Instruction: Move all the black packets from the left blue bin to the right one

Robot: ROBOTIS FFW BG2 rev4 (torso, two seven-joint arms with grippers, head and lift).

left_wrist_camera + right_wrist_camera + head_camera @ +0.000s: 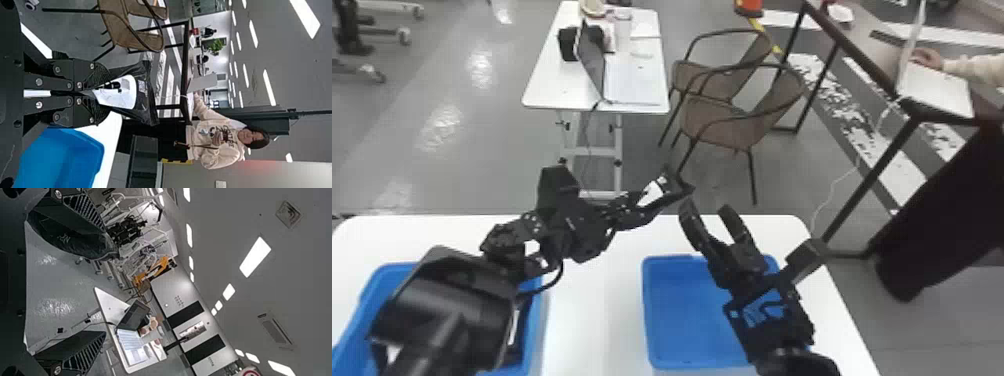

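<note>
Packet (654, 191), black with a white label, is pinched in the fingers of the left gripper (641, 204), which are clenched on its labelled end. Dark film spreads loosely beyond their tips, and the left wrist view shows a small printed square on it beside the label. In the head view the packet lies against the floor beyond the far edge of the white bench (594, 310), between the two arms and out of both bins. The right gripper (704, 210) points toward it with its fingers spread wide, released; the packet is near one of them, though I cannot tell whether they touch. On the bench, the left blue bin (356, 320) sits mostly under the left arm, with something dark and white partly visible inside; I cannot tell what. The right blue bin (682, 315) stands well apart from it, its floor partly visible and one side covered by the right arm. Behind are two brown chairs (719, 120) and a white table (547, 92) with an open laptop (632, 82).
</note>
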